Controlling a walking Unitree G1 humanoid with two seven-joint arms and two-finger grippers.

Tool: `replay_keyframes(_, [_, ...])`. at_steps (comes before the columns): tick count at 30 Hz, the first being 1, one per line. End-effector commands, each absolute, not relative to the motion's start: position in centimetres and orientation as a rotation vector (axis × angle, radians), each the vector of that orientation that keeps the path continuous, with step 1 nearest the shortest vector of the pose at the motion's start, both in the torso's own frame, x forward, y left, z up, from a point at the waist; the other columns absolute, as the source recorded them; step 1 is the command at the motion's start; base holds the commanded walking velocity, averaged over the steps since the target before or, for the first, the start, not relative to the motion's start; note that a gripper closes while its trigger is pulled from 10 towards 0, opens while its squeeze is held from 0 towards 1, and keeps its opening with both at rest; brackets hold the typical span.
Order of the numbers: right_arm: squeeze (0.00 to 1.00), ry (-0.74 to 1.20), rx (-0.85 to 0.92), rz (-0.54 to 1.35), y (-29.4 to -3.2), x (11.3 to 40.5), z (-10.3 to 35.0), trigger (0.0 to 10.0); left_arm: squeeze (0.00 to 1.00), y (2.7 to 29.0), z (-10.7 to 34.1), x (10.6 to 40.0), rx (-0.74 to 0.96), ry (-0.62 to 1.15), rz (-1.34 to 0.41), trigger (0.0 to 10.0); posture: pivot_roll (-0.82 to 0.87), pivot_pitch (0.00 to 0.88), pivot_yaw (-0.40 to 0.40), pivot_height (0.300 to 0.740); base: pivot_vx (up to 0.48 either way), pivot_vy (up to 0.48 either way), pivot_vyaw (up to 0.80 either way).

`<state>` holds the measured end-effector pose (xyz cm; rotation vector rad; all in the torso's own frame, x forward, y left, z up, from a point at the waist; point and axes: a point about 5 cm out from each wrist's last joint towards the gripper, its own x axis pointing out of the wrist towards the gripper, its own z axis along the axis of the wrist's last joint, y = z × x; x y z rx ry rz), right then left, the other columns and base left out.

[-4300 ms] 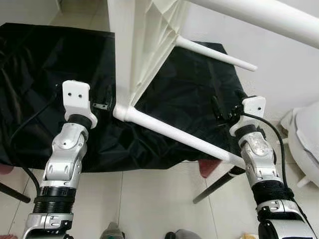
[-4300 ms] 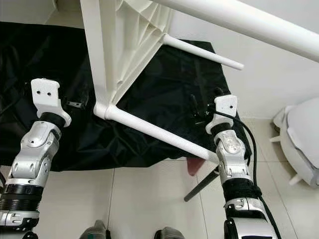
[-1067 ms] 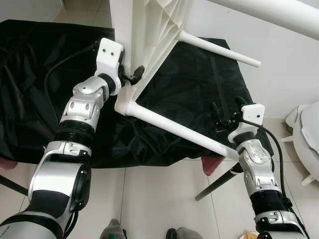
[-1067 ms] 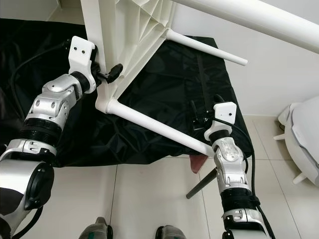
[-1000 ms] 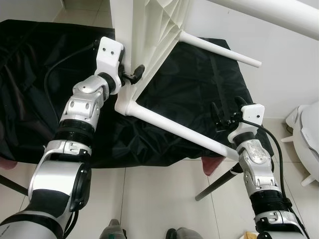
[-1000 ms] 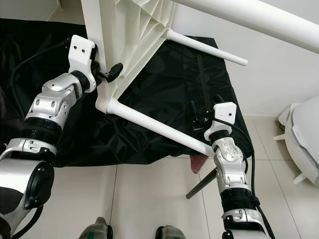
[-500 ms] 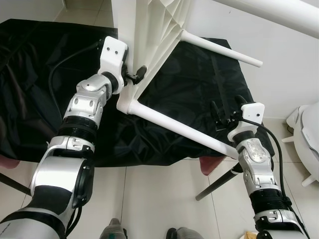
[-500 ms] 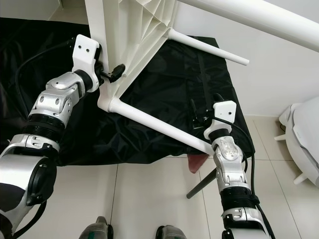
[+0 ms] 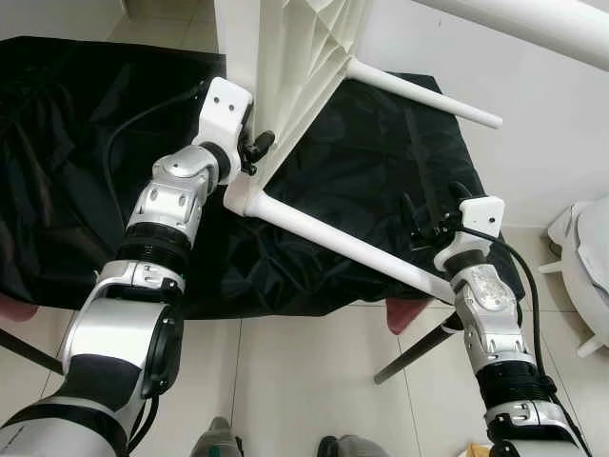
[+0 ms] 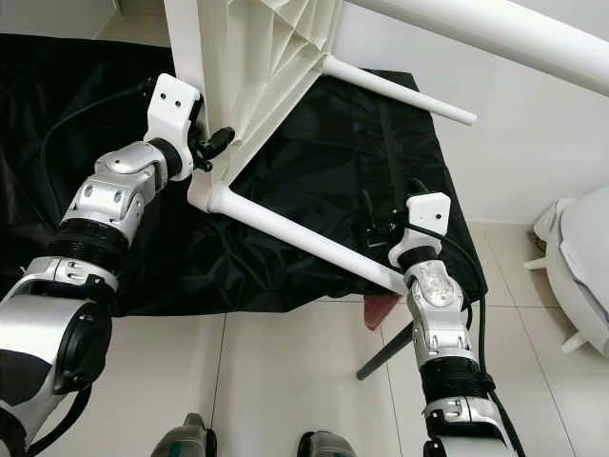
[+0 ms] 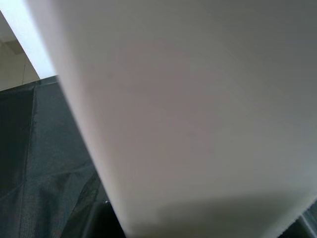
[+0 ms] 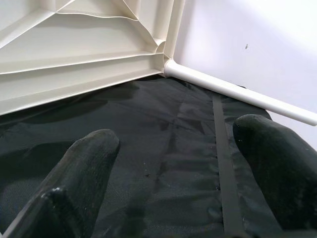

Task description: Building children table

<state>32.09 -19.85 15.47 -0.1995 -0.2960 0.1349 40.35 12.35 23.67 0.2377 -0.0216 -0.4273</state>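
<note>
Children's table (image 9: 285,57) stands tipped on its side at upper centre, on the black cloth (image 9: 76,143). Left gripper (image 9: 255,148) pinches its rim above the corner leg (image 9: 343,249); right gripper (image 12: 173,183) hangs unclenched at lower right. If that thin pinch slips, the table likely stays standing.

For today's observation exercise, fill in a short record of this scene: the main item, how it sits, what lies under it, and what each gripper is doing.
Main item: white plastic children's table, tipped on its side, ribbed underside facing right.
Legs: one leg runs from the near corner toward the right arm; another leg sticks out behind.
Under it: black cloth spread over a table top.
Left gripper: at the table's rim by the near corner, jaws closed on it.
Right gripper: jaws open over the cloth, holding nothing.
</note>
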Motion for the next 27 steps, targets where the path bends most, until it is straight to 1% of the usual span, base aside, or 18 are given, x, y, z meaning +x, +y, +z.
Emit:
replay_keyframes(1, [0.0,-0.288,-0.198,0.128,-19.9,32.0,15.3,10.0,0.0,13.4,24.1,40.7,0.222,-0.058,-0.206,0.0,0.03,0.024,-0.013,0.74,0.0,0.0,0.0])
replay_keyframes(7, [0.0,-0.288,-0.198,0.126,-20.0,32.0,15.3,10.0,0.0,13.7,24.2,40.7,0.224,-0.059,-0.191,0.0,0.04,0.033,-0.019,0.74,0.0,0.0,0.0])
replay_keyframes(8, [0.0,-0.287,-0.198,0.124,-20.0,32.1,15.3,10.0,0.0,14.0,24.2,40.6,0.238,-0.059,-0.182,5.8,0.04,0.037,-0.022,0.74,0.0,0.0,0.0])
replay_keyframes(9, [0.0,-0.287,-0.198,0.124,-20.0,32.1,15.3,10.0,0.0,14.0,24.2,40.6,0.238,-0.059,-0.182,5.8,0.04,0.037,-0.022,0.74,0.0,0.0,0.0])
replay_keyframes(10, [0.0,-0.287,-0.198,0.123,-20.1,32.1,15.4,10.0,0.0,14.3,24.1,40.4,0.253,-0.056,-0.181,10.0,0.04,0.044,-0.024,0.74,0.0,0.0,0.0])
replay_keyframes(11, [0.0,-0.287,-0.198,0.123,-20.1,32.1,15.4,10.0,0.0,14.3,24.1,40.4,0.253,-0.056,-0.181,10.0,0.04,0.044,-0.024,0.74,0.0,0.0,0.0])
replay_keyframes(13, [0.0,-0.284,-0.199,0.122,-20.2,32.0,15.3,10.0,0.0,15.5,24.1,39.6,0.267,-0.068,-0.151,10.0,0.04,0.056,-0.027,0.74,0.0,0.0,0.0])
replay_keyframes(14, [0.0,-0.284,-0.199,0.122,-20.2,32.0,15.3,10.0,0.0,15.5,24.1,39.6,0.267,-0.068,-0.151,10.0,0.04,0.056,-0.027,0.74,0.0,0.0,0.0])
replay_keyframes(17, [0.0,-0.279,-0.201,0.125,-20.2,32.0,15.2,10.0,0.0,17.4,24.1,38.3,0.276,-0.082,-0.093,10.0,0.05,0.064,-0.034,0.74,0.0,0.0,0.0])
replay_keyframes(18, [0.0,-0.279,-0.201,0.125,-20.2,32.0,15.2,10.0,0.0,17.4,24.1,38.3,0.276,-0.082,-0.093,10.0,0.05,0.064,-0.034,0.74,0.0,0.0,0.0])
replay_keyframes(21, [0.0,-0.275,-0.202,0.132,-20.2,32.0,15.3,10.0,0.0,18.9,24.3,37.3,0.287,-0.091,-0.035,10.0,0.06,0.078,-0.052,0.74,0.0,0.0,0.0])
replay_keyframes(22, [0.0,-0.275,-0.202,0.132,-20.2,32.0,15.3,10.0,0.0,18.9,24.3,37.3,0.287,-0.091,-0.035,10.0,0.06,0.078,-0.052,0.74,0.0,0.0,0.0])
replay_keyframes(23, [0.0,-0.274,-0.202,0.139,-20.1,32.1,15.3,10.0,0.0,19.7,24.5,36.9,0.287,-0.098,-0.007,10.0,0.06,0.08,-0.053,0.74,0.0,0.0,0.0])
replay_keyframes(27, [0.0,-0.273,-0.204,0.147,-20.1,32.2,15.3,10.0,0.0,20.7,24.8,36.2,0.287,-0.106,0.037,10.0,0.07,0.082,-0.06,0.74,0.0,0.0,0.0])
